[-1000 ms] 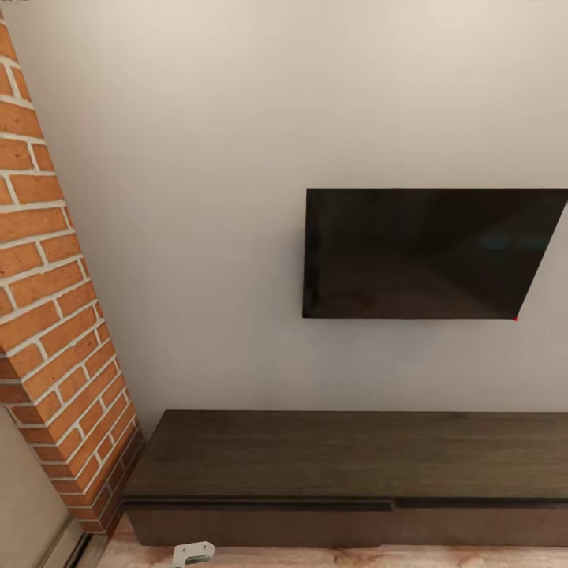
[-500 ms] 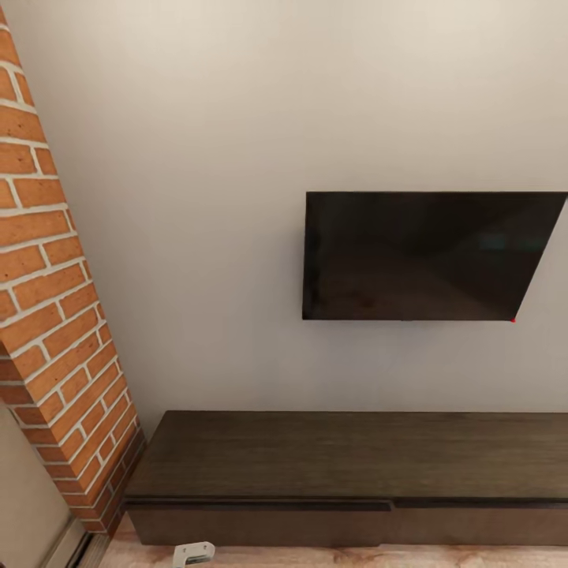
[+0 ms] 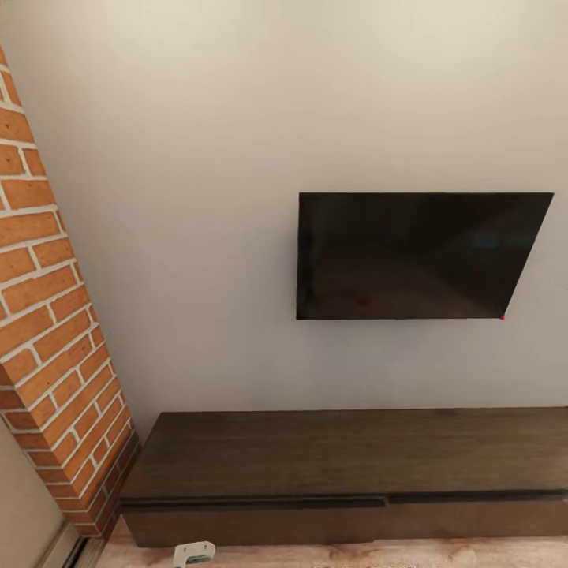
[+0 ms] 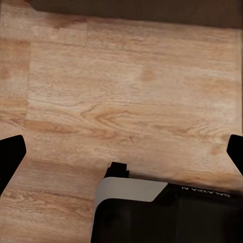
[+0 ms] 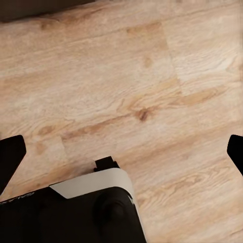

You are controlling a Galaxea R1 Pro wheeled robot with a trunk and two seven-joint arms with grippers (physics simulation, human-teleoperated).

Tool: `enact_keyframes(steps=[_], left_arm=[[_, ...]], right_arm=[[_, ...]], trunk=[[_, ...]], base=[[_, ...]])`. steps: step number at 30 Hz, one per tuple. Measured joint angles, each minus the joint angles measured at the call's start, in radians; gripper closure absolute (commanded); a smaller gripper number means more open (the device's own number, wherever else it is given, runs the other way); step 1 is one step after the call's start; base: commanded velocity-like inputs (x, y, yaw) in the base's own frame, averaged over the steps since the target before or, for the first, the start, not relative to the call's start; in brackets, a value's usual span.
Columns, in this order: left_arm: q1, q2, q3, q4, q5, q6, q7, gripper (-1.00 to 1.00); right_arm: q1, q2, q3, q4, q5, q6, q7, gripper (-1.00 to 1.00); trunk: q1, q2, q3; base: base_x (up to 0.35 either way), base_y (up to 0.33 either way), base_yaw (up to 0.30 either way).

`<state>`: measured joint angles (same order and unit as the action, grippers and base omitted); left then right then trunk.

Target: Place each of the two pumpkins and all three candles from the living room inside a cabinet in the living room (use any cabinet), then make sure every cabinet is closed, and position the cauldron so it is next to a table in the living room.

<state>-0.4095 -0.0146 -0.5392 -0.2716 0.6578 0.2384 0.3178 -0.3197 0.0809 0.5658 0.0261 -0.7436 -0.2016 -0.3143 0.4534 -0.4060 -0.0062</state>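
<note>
A: Where's the cabinet (image 3: 339,465)?

B: Against the far wall, low on the floor, its flat dark top running off the right edge. The left end stops just beside the brick column (image 3: 47,331). A TV (image 3: 414,256) hangs on the wall above it, toward the right.

A: Is it open?

B: It doesn't look so. The front panels sit flush under the top, with a dark seam along their upper edge. No pumpkins, candles or cauldron are in sight.

A: And the hands?

B: The left hand (image 4: 121,157) hangs over the wood floor (image 4: 131,91), fingers spread wide with nothing between them. The right hand (image 5: 121,154) is the same: fingers far apart, empty, pointing at bare planks. I'd judge both arms are tucked low because the robot is travelling, not reaching.

A: What's that pale bit at the near edge of the head view?

B: Probably part of the left arm (image 3: 193,554), close to the cabinet's front.

A: Why face the cabinet empty-handed?

B: My guess: it's sizing up the unit, perhaps to open a panel before fetching anything.
</note>
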Motion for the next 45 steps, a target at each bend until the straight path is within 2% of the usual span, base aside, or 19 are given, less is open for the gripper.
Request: enact_keyframes(steps=[6,10,21,45], left_arm=[[0.003,0.0,0.0,-0.001,-0.001,0.0,0.0,-1.0],[0.003,0.0,0.0,0.0,-0.002,0.0,0.0,-1.0],[0.004,-0.019,-0.001,0.0,-0.002,0.0,0.0,-1.0],[0.004,-0.02,-0.003,0.0,-0.003,-0.014,0.0,-1.0]], right_arm=[[0.0,-0.006,-0.01,0.0,-0.003,-0.01,0.098,-1.0],[0.0,-0.009,-0.02,0.001,-0.005,-0.014,0.123,-1.0],[0.001,-0.01,-0.023,0.007,-0.014,-0.048,0.129,-1.0],[0.001,-0.009,-0.023,0.009,-0.014,-0.05,0.132,-1.0]], trunk=[[0.0,0.0,-0.002],[0.0,0.0,-0.004],[0.0,0.001,-0.008],[0.0,0.001,-0.016]], base=[[0.0,0.0,-0.259],[-0.015,0.0,-0.268],[-0.16,0.0,-0.269],[-0.011,0.0,-0.269]])
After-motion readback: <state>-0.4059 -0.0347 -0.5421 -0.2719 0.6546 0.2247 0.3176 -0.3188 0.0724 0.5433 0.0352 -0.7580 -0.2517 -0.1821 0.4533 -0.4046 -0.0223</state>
